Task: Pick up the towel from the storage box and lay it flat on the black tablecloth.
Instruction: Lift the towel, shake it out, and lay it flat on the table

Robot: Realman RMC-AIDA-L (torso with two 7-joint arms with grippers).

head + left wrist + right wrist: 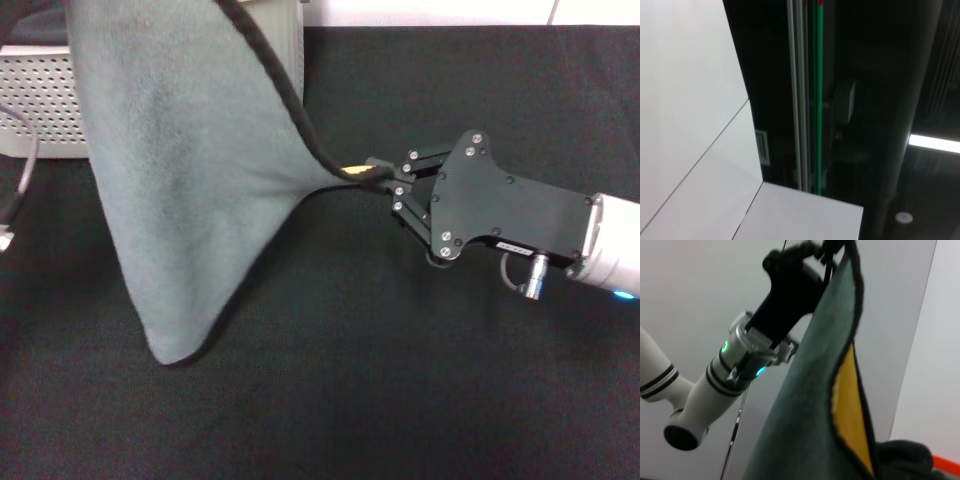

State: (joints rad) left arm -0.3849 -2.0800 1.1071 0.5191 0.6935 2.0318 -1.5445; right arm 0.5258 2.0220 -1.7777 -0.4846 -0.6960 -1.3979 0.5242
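The grey-green towel (190, 190) hangs in the air over the black tablecloth (400, 390), its low corner just above the cloth. My right gripper (372, 178) is shut on the towel's black-edged side, by a yellow patch (355, 172), and pulls it to the right. In the right wrist view the towel (805, 415) and its yellow patch (850, 410) fill the foreground. My left gripper (807, 252) is shut on the towel's top corner, high up; it is above the head view. The light grey storage box (40, 95) stands behind the towel at the back left.
A grey cable (25, 165) hangs at the left edge in front of the box. The left wrist view shows white panels (690, 100) and a dark ceiling with a lamp (935, 143). The tablecloth spreads in front of and to the right of the towel.
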